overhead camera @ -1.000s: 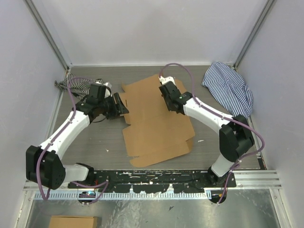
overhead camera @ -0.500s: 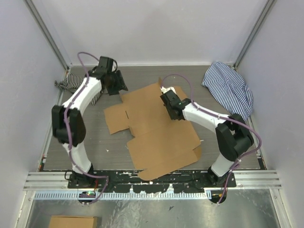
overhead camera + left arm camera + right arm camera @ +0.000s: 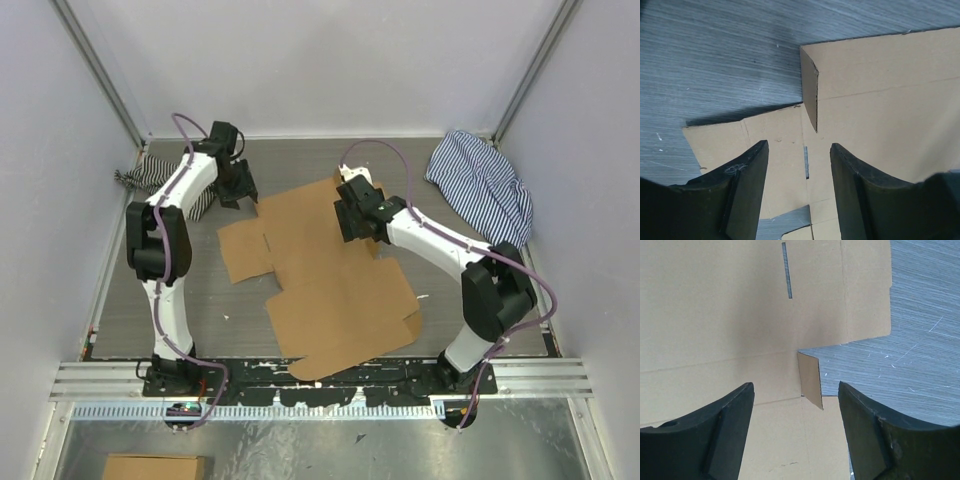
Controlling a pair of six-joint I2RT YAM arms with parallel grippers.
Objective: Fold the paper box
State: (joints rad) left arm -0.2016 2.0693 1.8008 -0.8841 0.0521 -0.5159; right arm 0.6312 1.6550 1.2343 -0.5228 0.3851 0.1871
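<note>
Top external view: the paper box (image 3: pixel 330 275) is spread almost flat at the middle of the table (image 3: pixel 180 300), with both arms brought over its far half.
The left gripper (image 3: pixel 240 190) is held wide and empty above the sheet's far-left corner, where a small tab (image 3: pixel 810 95) stands up. The right gripper (image 3: pixel 352 222) is likewise spread wide, with nothing between its fingers, above the far-right notch and a second raised tab (image 3: pixel 810 380). Each seems placed so that a side flap can be caught and lifted. No fold is judged complete yet.
</note>
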